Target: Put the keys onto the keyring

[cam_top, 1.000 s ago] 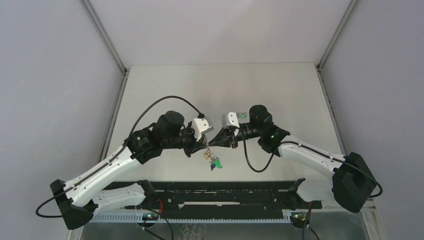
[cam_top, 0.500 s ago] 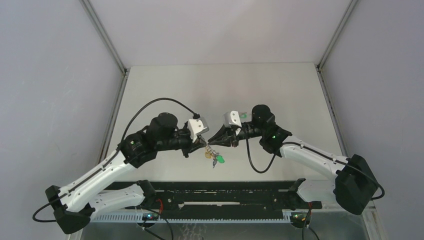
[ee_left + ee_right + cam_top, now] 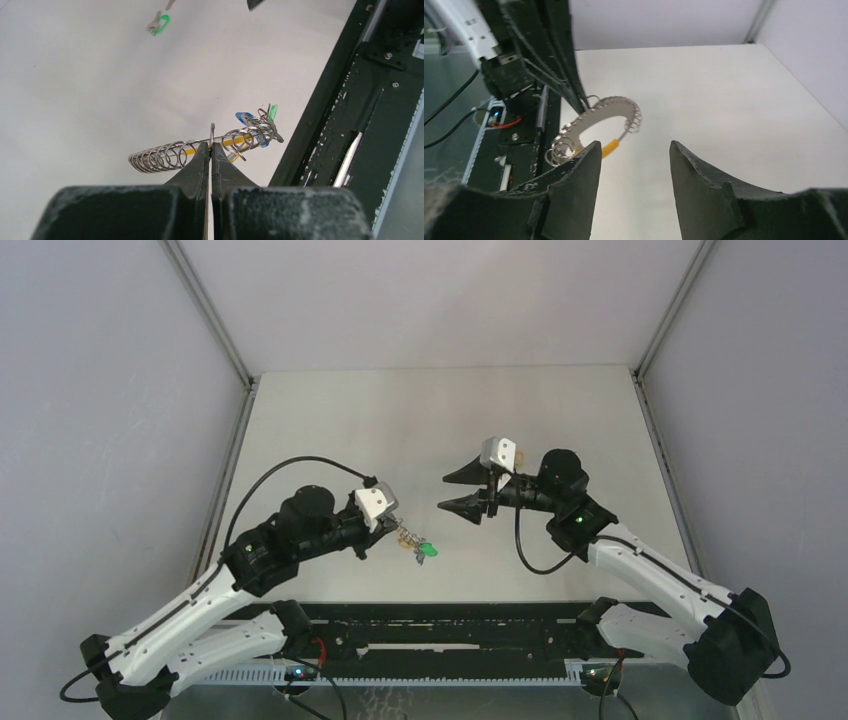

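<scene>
My left gripper (image 3: 212, 146) is shut on one small ring of the keyring (image 3: 200, 150), a silvery coil of rings with a yellow band (image 3: 235, 142). It holds the keyring (image 3: 408, 537) well above the table. A blue key (image 3: 243, 117) and a green key (image 3: 272, 112) hang bunched at the ring's right end; the top view shows this bunch of keys (image 3: 427, 554). Another green key (image 3: 160, 24) lies loose on the table farther off. My right gripper (image 3: 444, 492) is open and empty, apart from the keyring (image 3: 610, 107), which it faces.
The black base rail (image 3: 440, 630) runs along the table's near edge. The right wrist view shows the left arm's fingers (image 3: 574, 85) and cables at the left. Grey walls enclose the white table (image 3: 450, 410).
My right gripper has opened, let go of the keyring and drawn back to the right. The left arm has pulled the keyring slightly left.
</scene>
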You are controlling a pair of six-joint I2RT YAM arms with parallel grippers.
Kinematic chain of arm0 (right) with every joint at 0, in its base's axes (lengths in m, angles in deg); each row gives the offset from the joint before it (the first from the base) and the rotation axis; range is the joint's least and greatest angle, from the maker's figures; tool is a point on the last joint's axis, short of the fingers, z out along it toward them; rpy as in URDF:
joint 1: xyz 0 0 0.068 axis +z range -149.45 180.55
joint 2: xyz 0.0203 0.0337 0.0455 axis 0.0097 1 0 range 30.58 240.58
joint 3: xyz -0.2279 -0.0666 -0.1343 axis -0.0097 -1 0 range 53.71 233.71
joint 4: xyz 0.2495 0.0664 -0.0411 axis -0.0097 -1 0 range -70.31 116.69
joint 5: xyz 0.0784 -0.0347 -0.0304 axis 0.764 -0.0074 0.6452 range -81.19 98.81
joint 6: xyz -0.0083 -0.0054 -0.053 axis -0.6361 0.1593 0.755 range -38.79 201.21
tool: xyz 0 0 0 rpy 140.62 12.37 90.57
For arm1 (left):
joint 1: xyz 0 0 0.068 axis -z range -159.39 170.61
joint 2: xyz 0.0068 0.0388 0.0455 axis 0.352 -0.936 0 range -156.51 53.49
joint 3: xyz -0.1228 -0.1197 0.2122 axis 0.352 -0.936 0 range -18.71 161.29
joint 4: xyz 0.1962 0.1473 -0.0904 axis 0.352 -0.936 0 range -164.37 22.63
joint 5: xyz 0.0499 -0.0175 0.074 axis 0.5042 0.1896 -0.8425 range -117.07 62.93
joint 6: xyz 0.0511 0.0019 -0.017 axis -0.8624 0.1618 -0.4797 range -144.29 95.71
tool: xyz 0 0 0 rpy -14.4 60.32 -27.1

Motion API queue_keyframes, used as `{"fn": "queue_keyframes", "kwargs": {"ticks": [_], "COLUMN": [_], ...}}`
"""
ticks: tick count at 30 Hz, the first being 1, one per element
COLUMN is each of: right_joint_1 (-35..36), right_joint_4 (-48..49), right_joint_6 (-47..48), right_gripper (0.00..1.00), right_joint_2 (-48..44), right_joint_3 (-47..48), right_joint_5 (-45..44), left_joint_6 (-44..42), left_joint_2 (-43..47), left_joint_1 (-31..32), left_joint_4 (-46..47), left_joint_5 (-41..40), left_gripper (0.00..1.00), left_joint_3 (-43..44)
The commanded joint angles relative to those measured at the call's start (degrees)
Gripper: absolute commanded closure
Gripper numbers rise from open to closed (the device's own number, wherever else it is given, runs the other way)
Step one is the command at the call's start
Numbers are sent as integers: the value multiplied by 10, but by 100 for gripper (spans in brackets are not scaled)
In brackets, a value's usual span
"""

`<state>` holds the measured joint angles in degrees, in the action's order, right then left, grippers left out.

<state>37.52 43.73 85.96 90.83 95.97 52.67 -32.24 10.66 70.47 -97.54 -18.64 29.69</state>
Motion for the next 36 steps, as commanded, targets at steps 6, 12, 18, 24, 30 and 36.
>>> {"fn": "queue_keyframes", "kwargs": {"ticks": [6, 12, 18, 24, 30, 36], "right_joint_1": [-29, -65, -93, -123, -147, -195], "right_joint_4": [-40, -35, -113, -174, -251, -293], "right_joint_6": [-135, -174, -186, -179, -224, -233], "right_gripper": [4, 0, 6, 19, 26, 34], "right_joint_2": [-29, 41, 133, 231, 318, 374], "right_joint_3": [-4, 12, 64, 126, 201, 239], "right_joint_5": [-167, -181, -319, -362, -473, -473], "left_joint_6": [13, -13, -16, 0, 6, 7], "left_joint_2": [21, 20, 0, -1, -6, -16], "left_joint_1": [-2, -8, -46, -115, -141, -143], "left_joint_4": [31, 2, -31, -31, -31, -31], "left_joint_5": [-63, -68, -48, 10, 8, 15], "left_gripper": [100, 100, 100, 100, 100, 100], "left_joint_3": [-4, 5, 14, 19, 17, 17]}}
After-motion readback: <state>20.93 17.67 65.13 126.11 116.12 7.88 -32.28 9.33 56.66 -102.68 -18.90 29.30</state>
